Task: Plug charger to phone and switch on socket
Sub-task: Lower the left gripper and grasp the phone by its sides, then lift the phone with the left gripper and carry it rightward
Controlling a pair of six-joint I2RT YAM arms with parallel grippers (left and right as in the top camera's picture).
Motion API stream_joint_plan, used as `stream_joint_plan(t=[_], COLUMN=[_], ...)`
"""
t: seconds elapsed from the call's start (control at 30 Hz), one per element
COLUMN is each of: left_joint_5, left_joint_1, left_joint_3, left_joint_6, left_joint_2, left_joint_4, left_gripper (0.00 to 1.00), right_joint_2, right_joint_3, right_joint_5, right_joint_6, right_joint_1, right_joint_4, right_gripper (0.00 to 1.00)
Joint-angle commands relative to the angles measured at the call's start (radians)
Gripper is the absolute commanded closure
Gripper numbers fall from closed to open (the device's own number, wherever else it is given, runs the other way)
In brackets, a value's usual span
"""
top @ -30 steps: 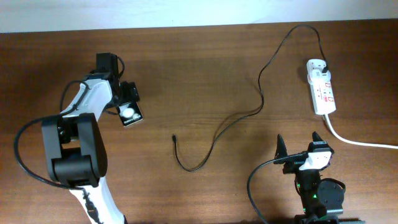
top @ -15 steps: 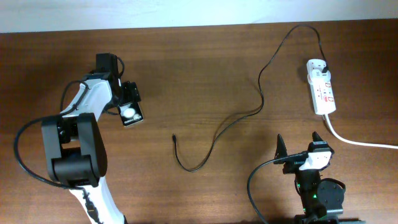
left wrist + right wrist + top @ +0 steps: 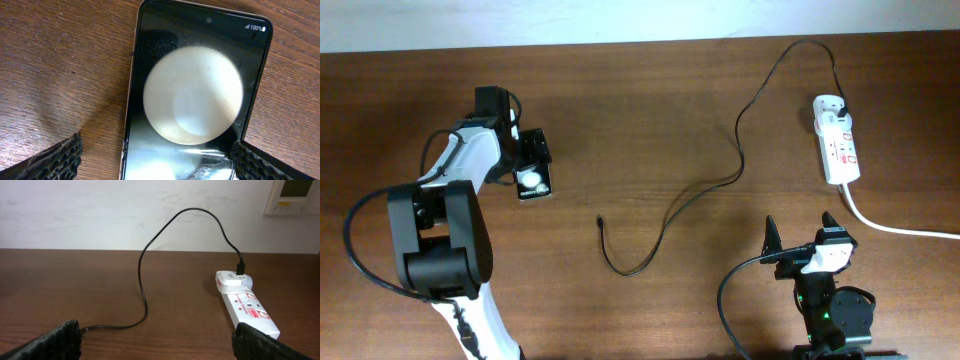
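The phone (image 3: pixel 533 181) lies flat at the table's left, screen up with a pale round blob (image 3: pixel 192 92). My left gripper (image 3: pixel 527 160) (image 3: pixel 156 152) is open and straddles its lower end; the right finger touches the phone's edge and the left finger stands apart from it. The charger's black cable (image 3: pixel 740 150) (image 3: pixel 142 280) runs from its plug (image 3: pixel 842 103) (image 3: pixel 240 270) in the white socket (image 3: pixel 838 145) (image 3: pixel 247 307) down to a loose connector tip (image 3: pixel 599 220) mid-table. My right gripper (image 3: pixel 800 228) (image 3: pixel 156 332) is open and empty near the front edge, facing the socket.
The socket's thick white cord (image 3: pixel 890 225) trails off to the right edge. A white wall runs along the table's far edge, with a small wall panel (image 3: pixel 295 195) at the upper right. Bare wood lies between the phone and the connector tip.
My left gripper has shifted slightly right, and the phone has moved and turned a little with it. The right arm, cable and socket have not moved.
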Motion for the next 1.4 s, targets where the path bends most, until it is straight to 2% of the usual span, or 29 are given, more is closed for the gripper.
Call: stream_joint_plan(t=[0.0,0.4,0.8,0.93,1.27,1.37], left_joint_5=[0.065,0.116,0.118,0.118,0.047,0.046], left_joint_1=[0.001,0.000,-0.094,-0.097,-0.183,-0.211], left_joint_3=[-0.005,-0.010,-0.046,-0.061,-0.063,-0.063], left_joint_6=[0.008,0.009,0.009,0.009,0.008,0.008], left_joint_2=[0.028,0.028,0.029,0.029,0.029,0.029], left_joint_4=[-0.010,-0.005,-0.025,-0.036,-0.169,-0.210], left_gripper=[0.02,0.01,0.01,0.08,0.12,0.16], right_joint_2=[-0.007,-0.007,-0.007,-0.007,-0.007,-0.007], right_joint_3=[-0.005,-0.005,-0.005,-0.005,-0.005,-0.005], right_joint_5=[-0.010,-0.010,-0.010,-0.010,-0.010,-0.010], right_joint_6=[-0.006,-0.006,-0.006,-0.006,-0.006,-0.006], right_joint_1=[0.006,0.006,0.006,0.006,0.006,0.006], right_joint_4=[-0.004,-0.004,-0.004,-0.004,-0.004,-0.004], right_gripper=[0.01,0.01,0.01,0.01,0.01,0.02])
